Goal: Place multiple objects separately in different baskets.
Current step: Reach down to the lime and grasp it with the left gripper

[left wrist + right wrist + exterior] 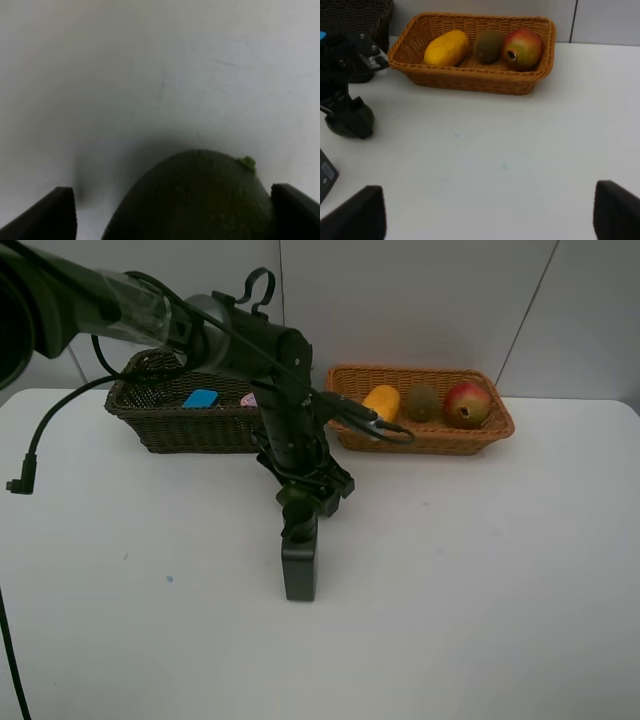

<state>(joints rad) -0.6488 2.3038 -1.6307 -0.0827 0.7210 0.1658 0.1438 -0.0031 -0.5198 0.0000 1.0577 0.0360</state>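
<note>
The left arm is reaching from the upper left across the bench toward the middle, elbow raised and wrist bent straight down, so the left pincer is pointing at the surface. That pose is hiding the avocado from the high camera; the right wrist view is showing it at the left edge, and the left wrist view is showing it up close. There the avocado is lying on the bench between the two fingertips, which are standing wide apart on either side of it. The pincer is released, straddling the fruit without squeezing it, which looks like the set-up for a grasp.

The tan basket is already holding the mango, kiwi and pomegranate, so fruit seems to be going there, and the avocado probably belongs with them. The dark basket is holding the eraser and something pink just beside it, mostly hidden by the arm.

The right pincer is not showing in the high view; its own camera is looking over bare bench toward the tan basket, fingertips spread and gripping nothing.
</note>
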